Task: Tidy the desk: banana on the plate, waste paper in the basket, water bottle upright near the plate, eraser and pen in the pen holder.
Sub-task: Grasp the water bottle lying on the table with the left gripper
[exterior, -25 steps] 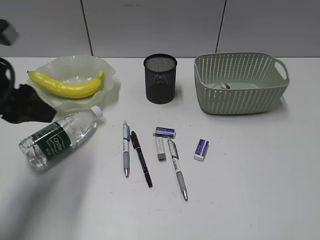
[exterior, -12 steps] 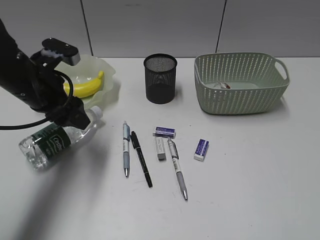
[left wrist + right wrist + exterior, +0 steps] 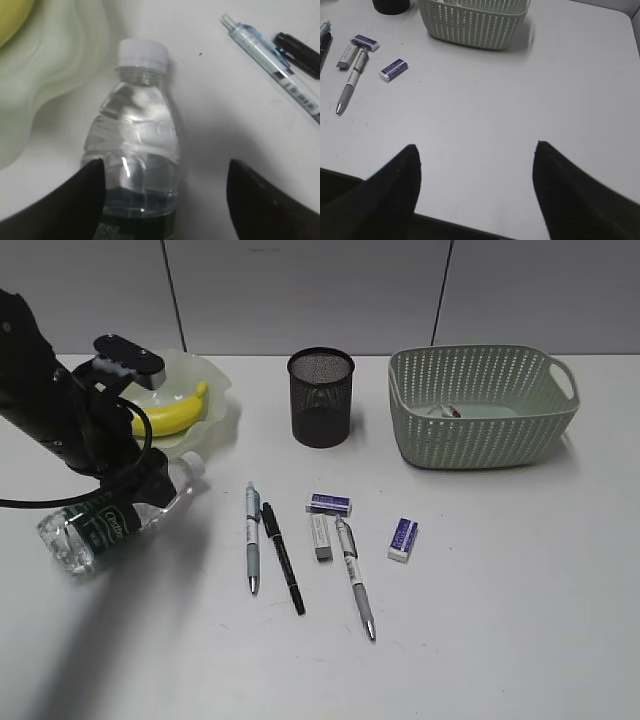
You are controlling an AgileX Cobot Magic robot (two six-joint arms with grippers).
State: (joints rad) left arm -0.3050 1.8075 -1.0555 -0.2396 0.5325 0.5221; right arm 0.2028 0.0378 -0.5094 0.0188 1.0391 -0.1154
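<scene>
Left fingers (image 3: pixel 90 192) agape — water bottle (image 3: pixel 137 145) between

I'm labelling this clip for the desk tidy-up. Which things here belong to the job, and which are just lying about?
Part of the job:
banana
plate
bottle
pen holder
basket
waste paper, in the basket
three erasers
three pens
left gripper, over the bottle

Just lying about:
nothing I can see; every loose item belongs to the job
</scene>
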